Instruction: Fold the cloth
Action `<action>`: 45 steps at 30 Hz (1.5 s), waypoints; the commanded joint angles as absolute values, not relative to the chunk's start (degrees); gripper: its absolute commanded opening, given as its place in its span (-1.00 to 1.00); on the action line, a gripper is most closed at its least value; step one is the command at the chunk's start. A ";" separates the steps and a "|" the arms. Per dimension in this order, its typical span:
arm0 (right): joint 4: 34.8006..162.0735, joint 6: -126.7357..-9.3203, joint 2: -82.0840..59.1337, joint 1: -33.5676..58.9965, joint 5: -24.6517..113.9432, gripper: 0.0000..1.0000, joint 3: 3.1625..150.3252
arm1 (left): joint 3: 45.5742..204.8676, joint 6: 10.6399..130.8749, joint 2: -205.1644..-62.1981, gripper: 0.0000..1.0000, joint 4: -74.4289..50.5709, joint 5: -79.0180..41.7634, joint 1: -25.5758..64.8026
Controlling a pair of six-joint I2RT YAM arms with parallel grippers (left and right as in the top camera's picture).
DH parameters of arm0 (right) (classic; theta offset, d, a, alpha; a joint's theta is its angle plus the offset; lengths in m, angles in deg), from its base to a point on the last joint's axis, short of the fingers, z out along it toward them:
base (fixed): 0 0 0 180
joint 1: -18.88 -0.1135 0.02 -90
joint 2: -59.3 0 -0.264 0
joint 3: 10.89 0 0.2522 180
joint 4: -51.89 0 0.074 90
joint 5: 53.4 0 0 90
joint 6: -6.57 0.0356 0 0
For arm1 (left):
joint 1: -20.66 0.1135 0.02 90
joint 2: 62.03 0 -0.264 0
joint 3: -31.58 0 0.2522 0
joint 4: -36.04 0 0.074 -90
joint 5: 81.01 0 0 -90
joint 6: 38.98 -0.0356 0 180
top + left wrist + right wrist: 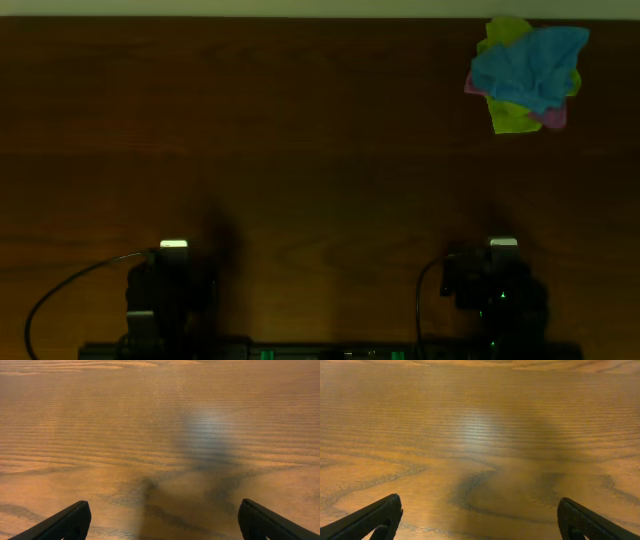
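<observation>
So, the blue cloth (530, 62) sits crumpled atop a lime-green cloth (508, 120) and pink cloth (552, 118), far right of the counter (300, 150); left jaws and right jaws both spread wide.

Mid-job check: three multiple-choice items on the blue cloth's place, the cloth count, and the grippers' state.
1. The blue cloth lies: A) far right of the table B) centre C) between the arms
2. Cloths in the pile: A) one B) two C) three
3. Grippers: A) both open, empty B) both shut C) one holding cloth
1 A: crumpled at the far right edge. 2 C: it tops a lime-green cloth and a purple-pink cloth. 3 A: left gripper and right gripper show fingers spread over bare wood.
</observation>
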State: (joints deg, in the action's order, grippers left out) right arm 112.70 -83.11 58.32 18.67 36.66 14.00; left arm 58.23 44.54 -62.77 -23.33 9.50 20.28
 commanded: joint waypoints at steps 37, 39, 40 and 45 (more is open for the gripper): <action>112.59 -83.20 58.96 19.20 36.90 0.98 13.28 | 55.89 43.12 -62.24 0.90 -25.21 10.90 20.63; 112.26 -82.21 58.59 19.22 36.79 0.98 13.41 | 55.89 43.12 -62.24 0.91 -25.21 10.92 20.63; 112.04 -80.99 58.08 19.26 36.39 0.99 13.61 | 55.89 43.12 -62.24 0.90 -25.21 10.92 20.63; 107.96 -72.66 47.83 19.76 35.15 0.99 18.03 | 55.89 43.12 -62.24 0.90 -25.21 10.90 20.63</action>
